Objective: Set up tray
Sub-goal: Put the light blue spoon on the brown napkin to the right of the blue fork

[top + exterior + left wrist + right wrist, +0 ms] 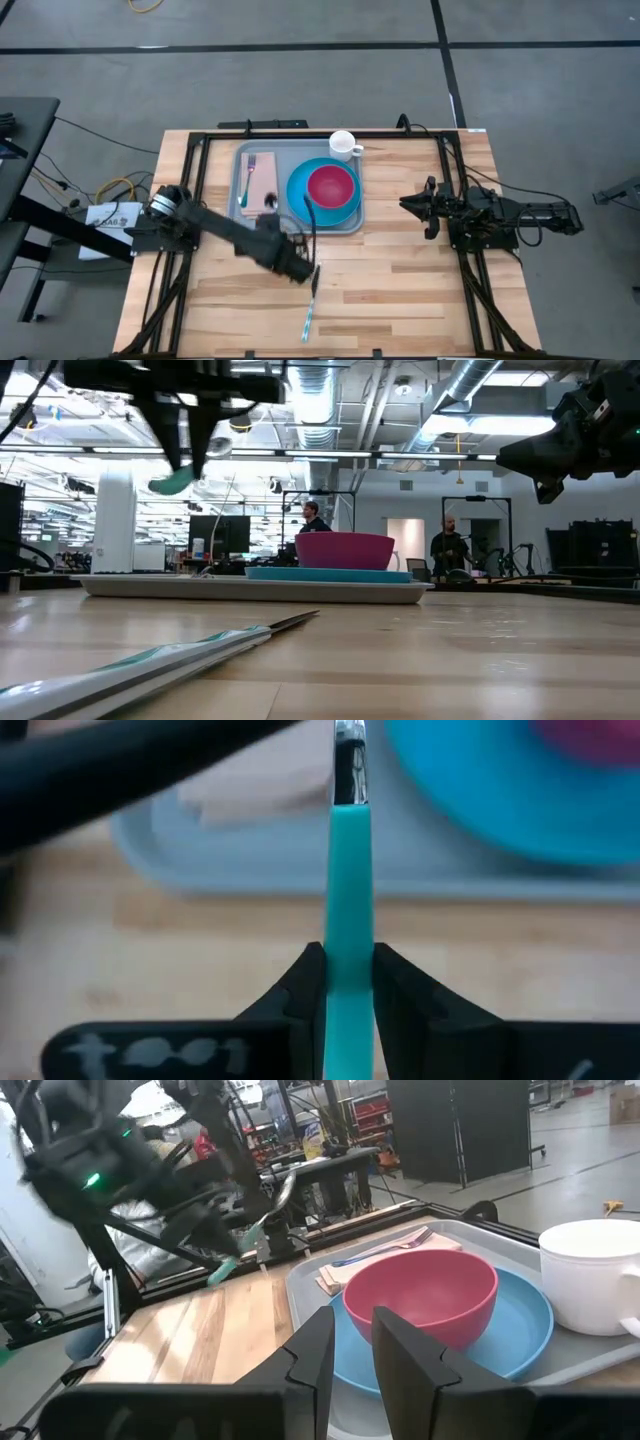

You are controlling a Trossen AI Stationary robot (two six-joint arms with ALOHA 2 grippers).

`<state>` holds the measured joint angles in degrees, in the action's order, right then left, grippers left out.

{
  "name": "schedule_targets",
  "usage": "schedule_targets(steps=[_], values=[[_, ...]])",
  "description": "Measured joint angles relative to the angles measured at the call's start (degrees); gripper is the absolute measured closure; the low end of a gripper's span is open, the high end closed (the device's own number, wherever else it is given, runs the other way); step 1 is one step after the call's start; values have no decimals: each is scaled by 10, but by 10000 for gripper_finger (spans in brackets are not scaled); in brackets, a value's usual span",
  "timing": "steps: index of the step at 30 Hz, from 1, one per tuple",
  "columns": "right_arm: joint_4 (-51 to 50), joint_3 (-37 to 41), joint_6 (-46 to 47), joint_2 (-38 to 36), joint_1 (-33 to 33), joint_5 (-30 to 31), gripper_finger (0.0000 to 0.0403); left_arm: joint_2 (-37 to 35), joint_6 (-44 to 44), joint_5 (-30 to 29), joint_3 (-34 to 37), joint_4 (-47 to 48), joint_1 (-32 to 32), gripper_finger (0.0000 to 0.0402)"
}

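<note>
Left gripper (306, 263), clamped on a teal-handled spoon (348, 935), hangs above bare wood just off the tray's (243, 160) near edge. Only the low view shows the knife (190, 650) flat below it. Right gripper (408, 205), fingers slightly apart and empty, waits well beyond the tray's far side.

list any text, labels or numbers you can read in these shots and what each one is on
No text can be read for certain in any view.
Pale marks on the left gripper body, seen in the left wrist view: blurred, perhaps "tos", not readable.
White box beside the table's left edge: dark print, too small to read.
Tray, blue plate, red bowl, white mug, teal-handled utensil: no lettering visible.
</note>
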<state>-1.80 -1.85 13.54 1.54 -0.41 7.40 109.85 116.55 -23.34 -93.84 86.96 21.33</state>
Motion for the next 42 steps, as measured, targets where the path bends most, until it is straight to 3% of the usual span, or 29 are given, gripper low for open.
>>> schedule_targets(steps=[6, 16, 24, 28, 31, 42], values=[[0, 0, 0, 0, 0, 0, 339, -30, -126, -37, 0, 10, -95, 360], [0, 0, 0, 0, 0, 0, 339, -54, -330, -47, 0, -10, -256, 360], [0, 0, 0, 0, 0, 0, 339, -53, -478, -2, 0, -70, -377, 360], [0, 0, 0, 0, 0, 0, 339, -54, -545, 59, 12, -112, -423, 360], [0, 0, 0, 0, 0, 0, 339, -53, -554, 107, 51, -151, -445, 360], [0, 0, 0, 0, 0, 0, 339, -74, -602, 172, 170, -192, -502, 360]])
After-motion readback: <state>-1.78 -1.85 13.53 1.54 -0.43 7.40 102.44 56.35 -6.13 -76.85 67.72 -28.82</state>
